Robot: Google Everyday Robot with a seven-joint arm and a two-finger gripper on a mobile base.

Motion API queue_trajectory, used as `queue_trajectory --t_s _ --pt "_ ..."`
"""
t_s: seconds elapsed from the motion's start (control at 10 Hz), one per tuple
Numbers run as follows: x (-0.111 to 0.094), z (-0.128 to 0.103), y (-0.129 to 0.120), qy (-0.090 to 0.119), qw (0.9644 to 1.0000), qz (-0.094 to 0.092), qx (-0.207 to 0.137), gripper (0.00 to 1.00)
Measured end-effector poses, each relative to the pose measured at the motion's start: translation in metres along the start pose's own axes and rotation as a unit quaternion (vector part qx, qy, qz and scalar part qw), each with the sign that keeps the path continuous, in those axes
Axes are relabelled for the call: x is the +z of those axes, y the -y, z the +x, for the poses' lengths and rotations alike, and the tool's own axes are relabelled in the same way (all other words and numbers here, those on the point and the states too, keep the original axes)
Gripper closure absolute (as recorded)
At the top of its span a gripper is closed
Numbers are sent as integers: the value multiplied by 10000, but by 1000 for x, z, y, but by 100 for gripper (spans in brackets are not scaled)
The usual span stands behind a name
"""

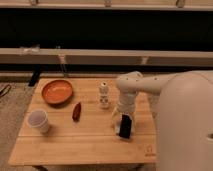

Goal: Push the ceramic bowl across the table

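The ceramic bowl (57,91), shallow, round and orange, sits at the far left corner of the light wooden table (80,145). My gripper (124,127) hangs from the white arm over the table's right half, open and pointing down over a dark block on the tabletop. It is well to the right of the bowl and apart from it, with a small white bottle (103,95) and a dark-red oblong object (76,110) lying between them.
A white cup (38,121) stands near the table's front left. A small dark logo mark (148,149) is near the front right corner. A low ledge and dark wall run behind the table. My white body fills the right side.
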Motion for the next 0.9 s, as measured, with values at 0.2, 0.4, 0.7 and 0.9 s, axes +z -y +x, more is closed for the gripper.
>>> queue_trajectory --t_s 0.2,0.4,0.7,0.9 --pt "-35 0 -26 248 9994 -70 -227 20" --pt "-92 1 -60 560 9970 -148 -514 20" --pt "-139 0 -121 878 9909 -249 -989 20" --pt "-160 -4 -169 1100 9830 -343 -1428 20"
